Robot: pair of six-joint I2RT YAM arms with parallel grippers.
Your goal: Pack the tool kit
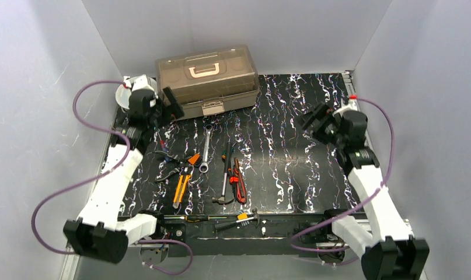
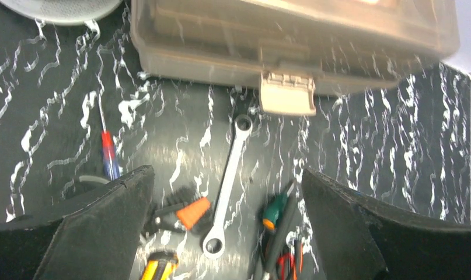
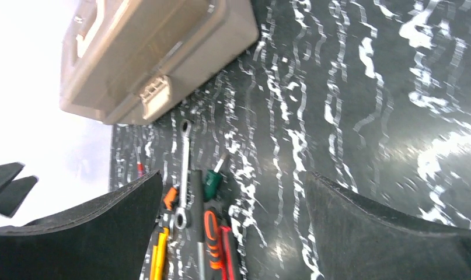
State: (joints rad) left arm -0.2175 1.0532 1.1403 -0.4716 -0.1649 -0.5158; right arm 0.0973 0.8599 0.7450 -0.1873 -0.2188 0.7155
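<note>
The tan-brown toolbox stands shut at the back of the mat, its beige latch facing forward. Loose tools lie in front of it: a silver wrench, yellow-handled pliers, a hammer, red-handled pliers and a green screwdriver. My left gripper is open and empty, raised by the toolbox's front left corner, to the left of the wrench. My right gripper is open and empty, raised over the mat's right side, looking at the toolbox and the tools.
A round grey spool sits at the back left behind my left wrist. A small red and blue screwdriver lies left of the wrench. Another tool lies along the near edge. White walls close in the left, back and right.
</note>
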